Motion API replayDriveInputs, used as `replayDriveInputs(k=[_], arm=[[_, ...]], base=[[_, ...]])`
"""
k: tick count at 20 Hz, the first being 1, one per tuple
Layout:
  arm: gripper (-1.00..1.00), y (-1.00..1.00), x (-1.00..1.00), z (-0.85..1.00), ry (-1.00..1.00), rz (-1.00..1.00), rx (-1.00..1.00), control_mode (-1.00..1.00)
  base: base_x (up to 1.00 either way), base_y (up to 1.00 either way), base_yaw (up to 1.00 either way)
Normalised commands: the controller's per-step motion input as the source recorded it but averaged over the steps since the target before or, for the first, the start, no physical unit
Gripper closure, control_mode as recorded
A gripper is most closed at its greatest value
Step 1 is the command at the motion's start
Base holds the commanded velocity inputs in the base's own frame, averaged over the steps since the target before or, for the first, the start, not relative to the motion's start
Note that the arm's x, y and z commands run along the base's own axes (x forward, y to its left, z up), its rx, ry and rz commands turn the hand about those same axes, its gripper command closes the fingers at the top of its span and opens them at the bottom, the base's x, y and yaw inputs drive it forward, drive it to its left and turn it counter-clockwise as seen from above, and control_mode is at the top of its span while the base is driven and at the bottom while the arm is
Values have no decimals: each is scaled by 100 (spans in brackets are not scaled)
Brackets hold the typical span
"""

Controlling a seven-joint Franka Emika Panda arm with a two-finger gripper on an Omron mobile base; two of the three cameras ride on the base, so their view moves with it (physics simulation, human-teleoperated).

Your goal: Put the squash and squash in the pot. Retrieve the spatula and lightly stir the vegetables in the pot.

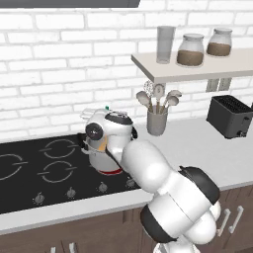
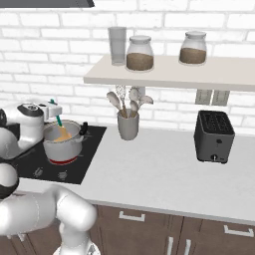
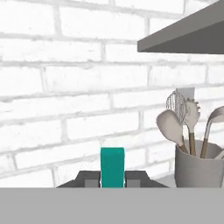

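My gripper (image 2: 54, 110) hovers over the steel pot (image 2: 62, 145) on the cooktop, shut on the spatula (image 2: 59, 121) by its teal handle. The spatula slants down into the pot, where an orange patch shows. I cannot tell the blade from the squash there. In the hand view the teal spatula handle (image 3: 112, 165) stands between the two dark fingertips of my gripper (image 3: 112, 180). From the left, my gripper (image 1: 99, 111) and the arm cover most of the pot (image 1: 101, 162).
The black cooktop (image 1: 44, 168) has knobs along its front. A grey crock (image 2: 128, 125) of spoons and a whisk stands right of the pot, close to the brick wall. Farther right sits a black toaster (image 2: 214, 135). Above hangs a shelf (image 2: 169, 77) with jars.
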Motion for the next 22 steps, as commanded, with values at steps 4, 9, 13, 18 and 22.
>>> replayDriveInputs(k=[4,9,13,18,22], arm=[[100,25,39,-31,14,5,-17,-100],[100,22,48,-40,16,9,-11,-100],[100,17,50,-46,19,18,0,-100],[100,21,4,-16,8,24,0,-100],[100,10,-2,25,-5,23,5,-100]], base=[[0,0,0],[0,0,0],[0,0,0],[0,0,0],[0,0,0]])
